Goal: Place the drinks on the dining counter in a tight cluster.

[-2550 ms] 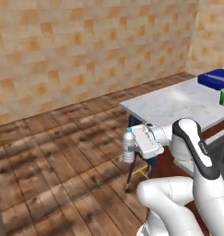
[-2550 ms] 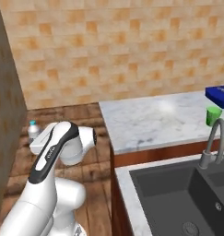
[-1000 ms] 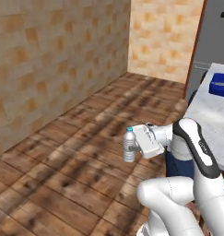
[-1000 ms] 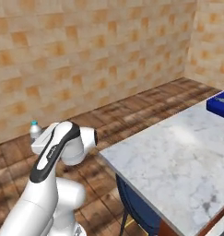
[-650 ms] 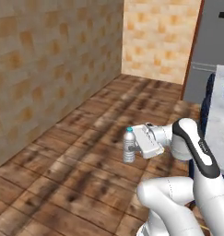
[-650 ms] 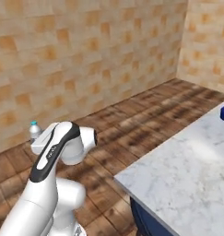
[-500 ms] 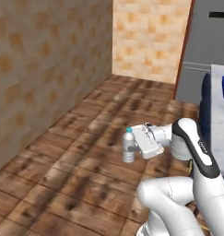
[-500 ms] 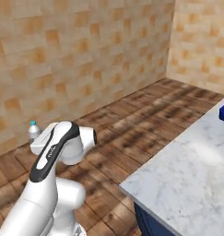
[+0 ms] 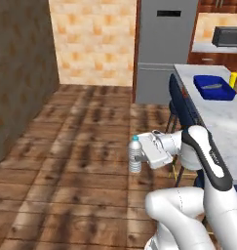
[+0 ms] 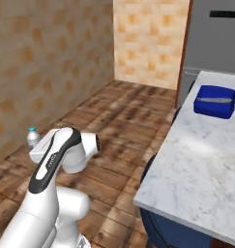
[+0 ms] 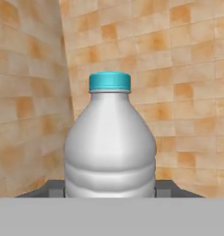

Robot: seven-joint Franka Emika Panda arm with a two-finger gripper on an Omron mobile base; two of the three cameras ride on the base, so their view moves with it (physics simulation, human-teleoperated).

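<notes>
Holding the small water bottle (image 11: 109, 143) upright, the gripper (image 9: 143, 157) is closed on its lower body, one dark finger (image 11: 53, 188) showing at each side of the white ribbed plastic in the hand view. The bottle's blue cap (image 11: 109, 81) points straight up, and behind it in that view are two tan tiled walls (image 11: 187, 69) meeting at a corner. From the left base view the bottle (image 9: 135, 155) hangs in the air over the wooden floor (image 9: 76, 161), off to the arm's left and clear of the counter; from the right base view only its cap and shoulder (image 10: 32, 135) peek out from behind the white arm (image 10: 61, 155).

To the arm's right lies the dining counter (image 10: 206, 164), a long marble top whose near corner juts toward the camera in the right base view, with the dark blue of a stool (image 10: 160, 220) under its edge (more stools (image 9: 181, 110) line the counter's side in the left base view). Further along the marble sits a blue tray (image 10: 214, 100) holding something pale and thin, perhaps a utensil, though it is too small to tell. A yellow object (image 9: 233, 79) stands just past the tray at the frame's edge. Beyond the counter rises a tall grey fridge (image 9: 165, 44), and a microwave (image 9: 227, 36) is set among wooden cabinets at the far right.
</notes>
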